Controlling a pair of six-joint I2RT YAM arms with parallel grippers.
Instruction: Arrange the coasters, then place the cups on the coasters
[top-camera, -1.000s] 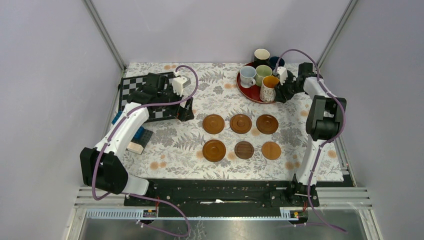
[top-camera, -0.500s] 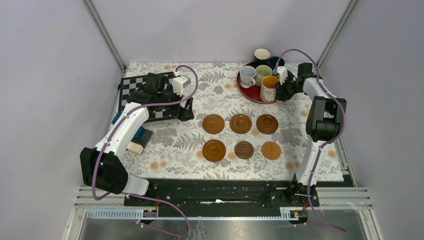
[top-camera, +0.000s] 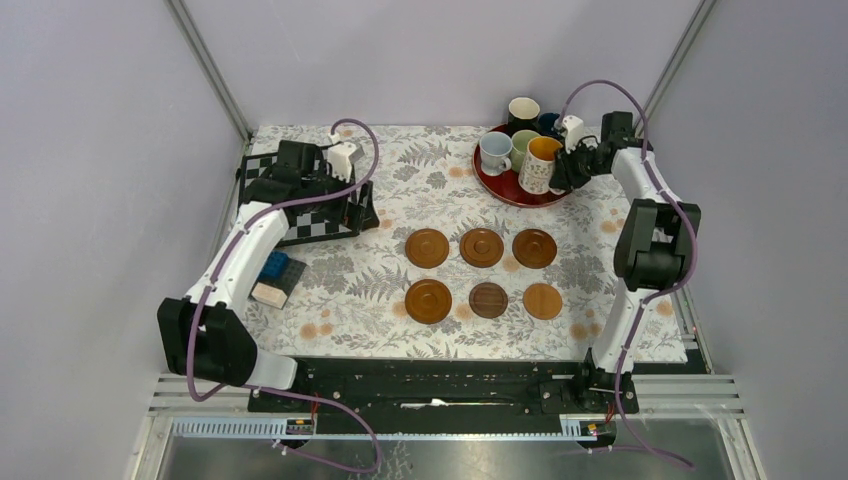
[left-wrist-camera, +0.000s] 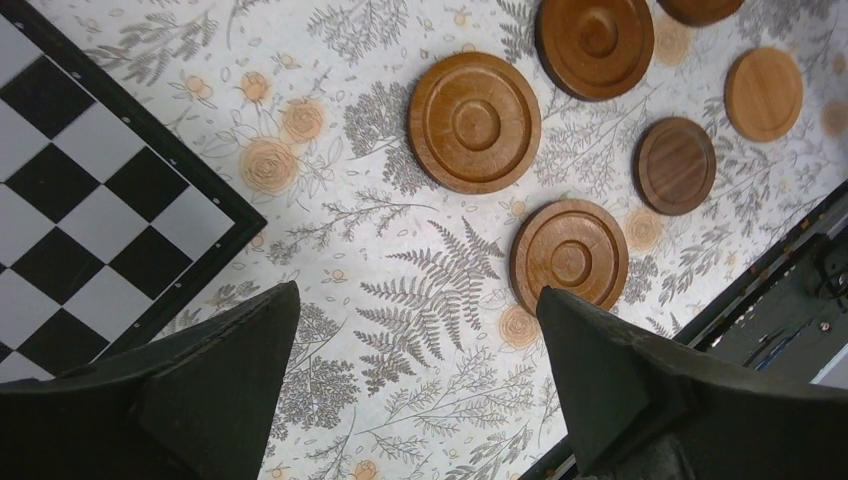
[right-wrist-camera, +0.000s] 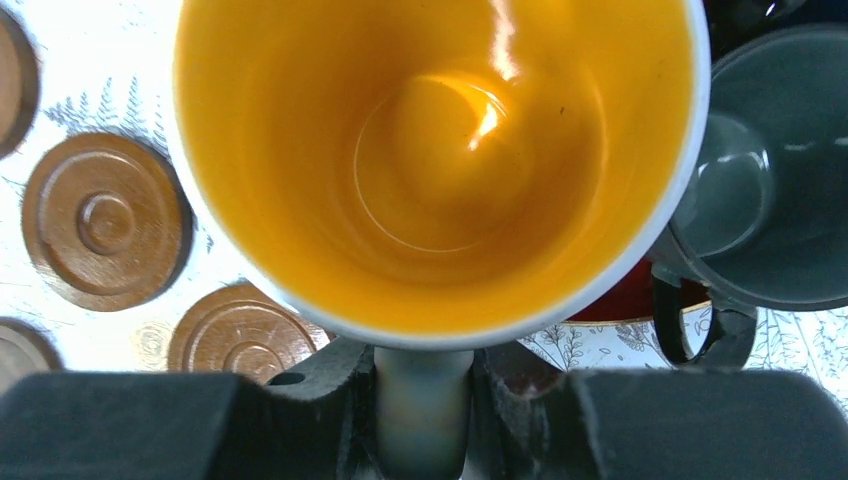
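Six round wooden coasters lie in two rows of three mid-table, from the back-left one (top-camera: 427, 247) to the front-right one (top-camera: 542, 301). My right gripper (top-camera: 561, 170) is shut on the handle (right-wrist-camera: 422, 400) of the orange-inside white cup (top-camera: 539, 163), which hangs tilted above the red tray (top-camera: 497, 186). The pale blue-white cup (top-camera: 494, 152) stands at the tray's left, the pale green cup (top-camera: 521, 141) mid-tray and the black cup (top-camera: 523, 110) at the tray's back. A dark grey-green cup (right-wrist-camera: 770, 180) sits beside the held one. My left gripper (top-camera: 355, 212) hangs open and holds nothing, near the chessboard corner; two coasters (left-wrist-camera: 475, 122) (left-wrist-camera: 570, 256) lie ahead of it.
A black-and-white chessboard (top-camera: 285, 192) lies at the back left. A blue brick (top-camera: 276, 268) and a pale wooden block (top-camera: 268, 294) rest near the left arm. Grey walls and metal frame posts enclose the table.
My right gripper closed on the orange-inside cup's handle and raised it off the tray, tilting it. My left arm drew back toward the chessboard.
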